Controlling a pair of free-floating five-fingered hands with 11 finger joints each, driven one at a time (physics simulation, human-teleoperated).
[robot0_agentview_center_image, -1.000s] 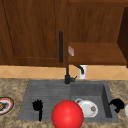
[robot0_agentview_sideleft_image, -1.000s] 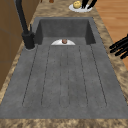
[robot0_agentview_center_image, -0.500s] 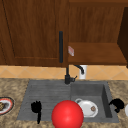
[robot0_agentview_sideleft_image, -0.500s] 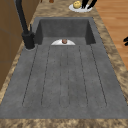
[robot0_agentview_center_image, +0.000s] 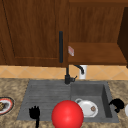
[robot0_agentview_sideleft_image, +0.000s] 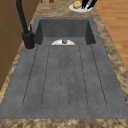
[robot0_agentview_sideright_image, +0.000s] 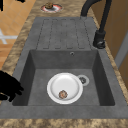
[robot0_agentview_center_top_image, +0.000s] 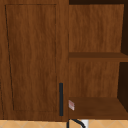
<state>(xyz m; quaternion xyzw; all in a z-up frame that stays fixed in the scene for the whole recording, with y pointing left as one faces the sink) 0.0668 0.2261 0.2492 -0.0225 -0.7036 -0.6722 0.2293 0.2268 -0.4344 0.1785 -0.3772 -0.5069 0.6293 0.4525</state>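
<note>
Right hand (robot0_agentview_center_image: 116, 104) staying at the sink's (robot0_agentview_center_image: 106, 90) right rim | fingers curling, holding nothing | white plate (robot0_agentview_sideright_image: 64, 88) sitting in the basin | risk: knuckles clipping the rim.

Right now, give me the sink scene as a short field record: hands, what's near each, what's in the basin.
left hand: hangs in front of the counter, fingers straight and pointing up
right hand: at the basin's right rim, fingers curled, holding nothing
basin: white plate lying flat on the bottom, a small brown bit of food on it
front: red ball between the hands
left counter: red-rimmed plate with food
faucet: black, behind the sink
</note>
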